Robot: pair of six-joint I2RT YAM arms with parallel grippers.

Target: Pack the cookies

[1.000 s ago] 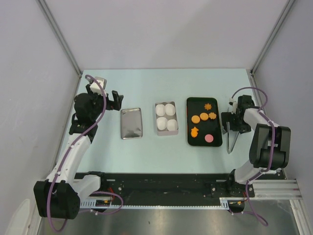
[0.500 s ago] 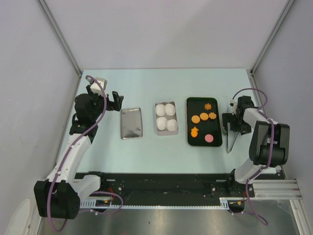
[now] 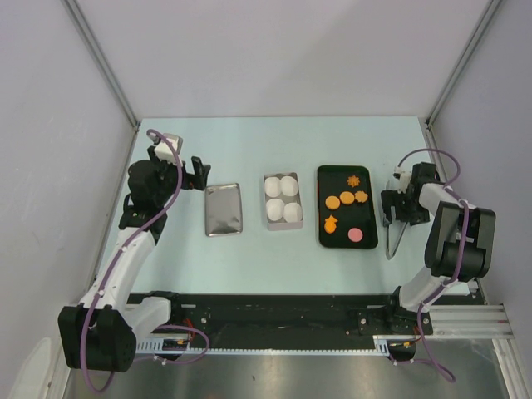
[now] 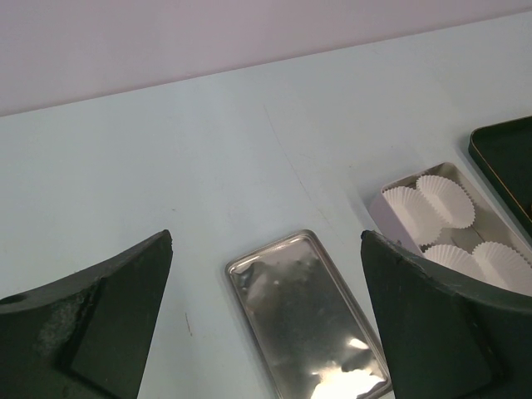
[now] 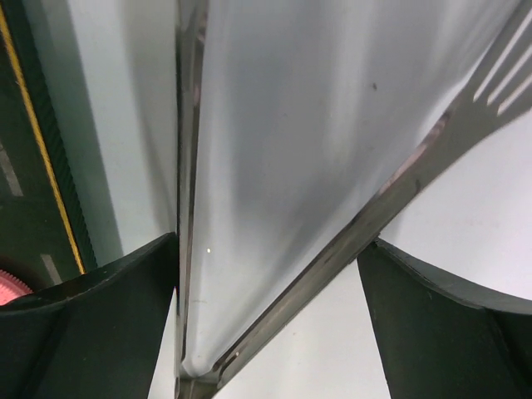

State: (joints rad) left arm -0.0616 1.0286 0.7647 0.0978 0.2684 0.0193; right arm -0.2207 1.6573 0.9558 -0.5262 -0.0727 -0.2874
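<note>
Since the cookies [image 3: 347, 197] are judged light and brittle, edges should be nipped gently; they are found on the black tray [image 3: 368, 218]. Right of it, tongs [image 3: 392, 243] are straddled by the wide-spread right tool [image 5: 268, 245], unclamped; the left tool [image 4: 266, 241] is spread, empty.

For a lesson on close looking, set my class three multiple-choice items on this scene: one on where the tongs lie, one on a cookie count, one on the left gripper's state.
1. The tongs lie:
A) on the tray
B) right of the tray
C) left of the tray

2. How many cookies on the tray are pink?
A) none
B) one
C) three

3. The left gripper is:
A) open, holding nothing
B) shut
C) out of view

Key:
1 B: the top view shows them on the table beside the tray's right edge.
2 B: there is only one pink cookie, and the other five are orange.
3 A: its jaws stand wide apart with nothing between them.
</note>
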